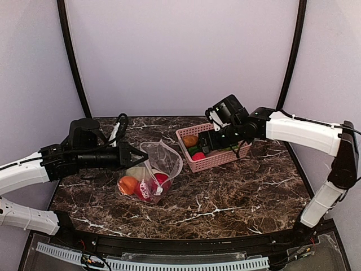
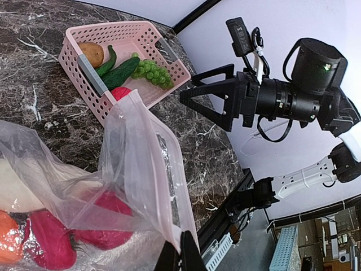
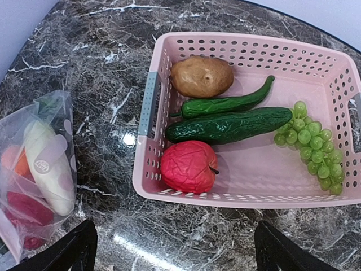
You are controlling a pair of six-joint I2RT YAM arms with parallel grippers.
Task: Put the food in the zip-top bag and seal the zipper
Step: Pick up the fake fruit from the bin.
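The clear zip-top bag (image 1: 161, 164) lies left of centre, its mouth lifted up. Inside are an orange fruit (image 1: 128, 184), red tomatoes (image 1: 160, 180) and a cream-white vegetable (image 3: 49, 169). My left gripper (image 1: 140, 156) is shut on the bag's mouth edge, and in the left wrist view (image 2: 181, 254) its fingers pinch the pinkish zipper strip (image 2: 169, 192). My right gripper (image 1: 207, 142) is open and empty, hovering at the near left side of the pink basket (image 1: 221, 160). Its fingertips (image 3: 79, 248) sit wide apart over the table just in front of the basket. I cannot make out the slider.
The pink slotted basket (image 3: 152, 169) holds a potato (image 3: 202, 77), a green pepper (image 3: 225, 104), a cucumber (image 3: 228, 125), green grapes (image 3: 310, 149) and a red apple (image 3: 188, 166). Dark marble table; curved backdrop walls behind; a black rail along the near edge.
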